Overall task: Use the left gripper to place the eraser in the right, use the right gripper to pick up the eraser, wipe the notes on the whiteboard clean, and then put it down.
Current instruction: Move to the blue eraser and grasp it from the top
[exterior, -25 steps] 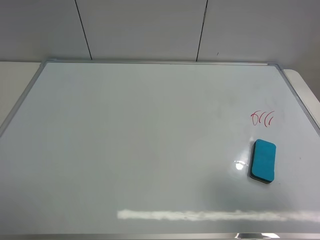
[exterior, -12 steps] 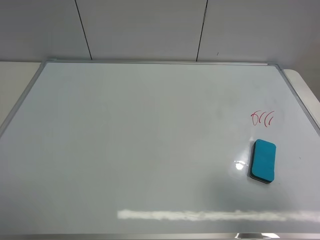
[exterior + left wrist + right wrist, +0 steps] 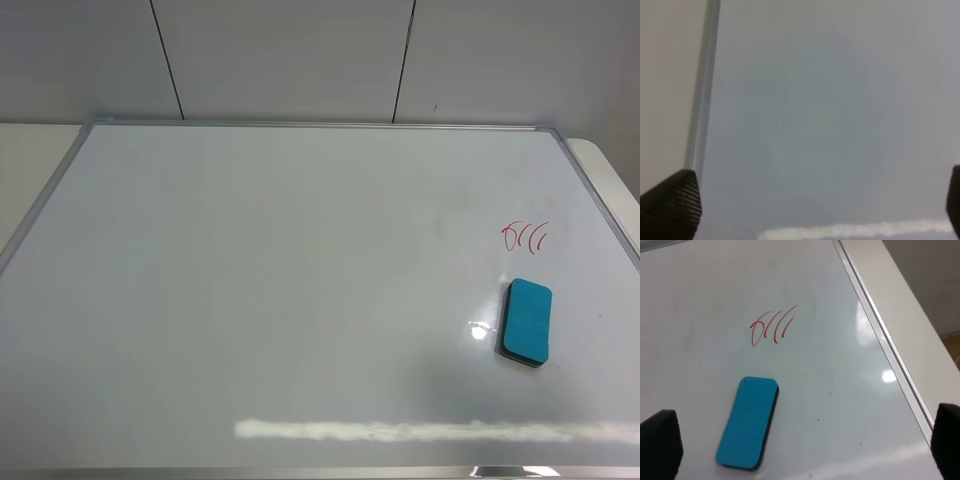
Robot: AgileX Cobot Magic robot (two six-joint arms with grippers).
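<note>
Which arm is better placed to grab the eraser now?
Right. The right gripper, open, has the eraser and notes in its wrist view; the left gripper, also open, faces only bare whiteboard.

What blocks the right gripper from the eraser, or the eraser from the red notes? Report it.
Nothing visible does. The eraser lies flat on the whiteboard, with only bare board between it and the notes. In the right wrist view, the open right gripper faces the eraser with nothing in between.

Only the eraser (image 3: 526,322) stands on the seemingly open whiteboard (image 3: 250,300).
</note>
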